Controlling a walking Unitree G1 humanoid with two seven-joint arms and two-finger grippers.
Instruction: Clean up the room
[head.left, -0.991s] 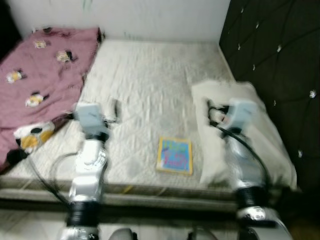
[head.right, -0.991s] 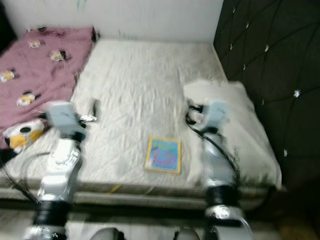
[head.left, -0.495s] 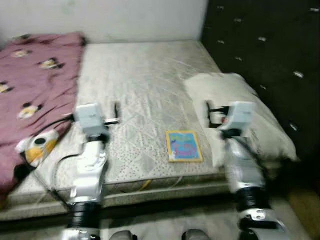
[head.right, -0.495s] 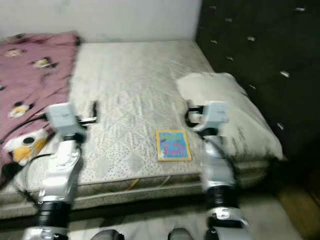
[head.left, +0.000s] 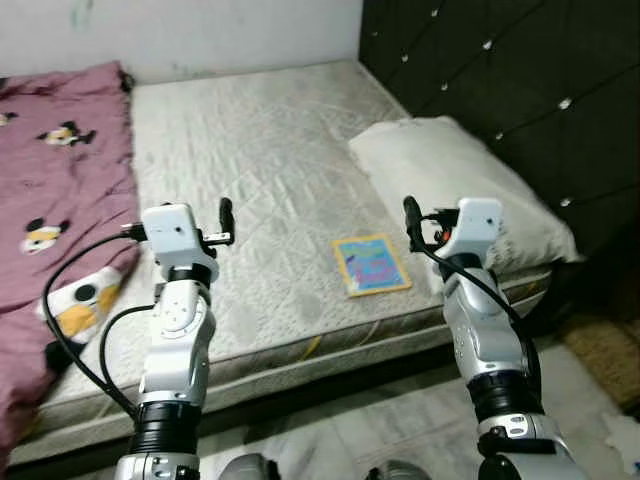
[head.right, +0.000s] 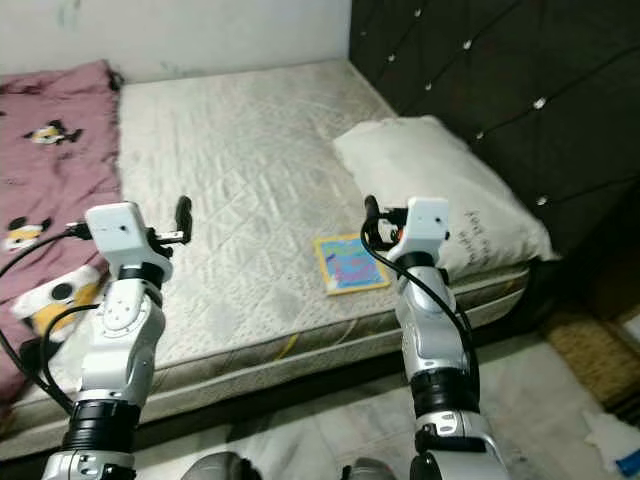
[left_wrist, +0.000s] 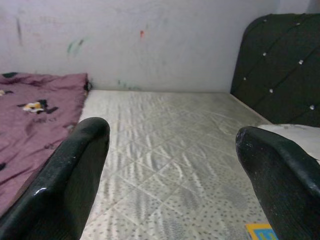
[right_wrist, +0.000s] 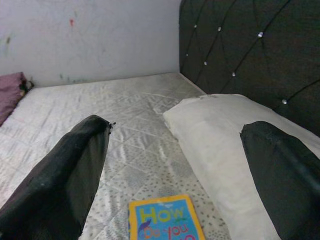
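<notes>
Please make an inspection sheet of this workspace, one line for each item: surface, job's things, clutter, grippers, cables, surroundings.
Surface: bare quilted mattress, grey-white, low to the floor.
Job's things: book with a yellow border, flat near the mattress's front edge; white pillow beside it on the right, against the headboard; pink blanket with cartoon prints, crumpled on the left.
Clutter: small white-and-blue item on the floor at the right.
Grippers: left gripper open, empty, above the mattress; right gripper open, empty, above the book.
Cables: black cables loop along the left arm.
Surroundings: white wall with small marks; dark tufted headboard; tiled floor.
</notes>
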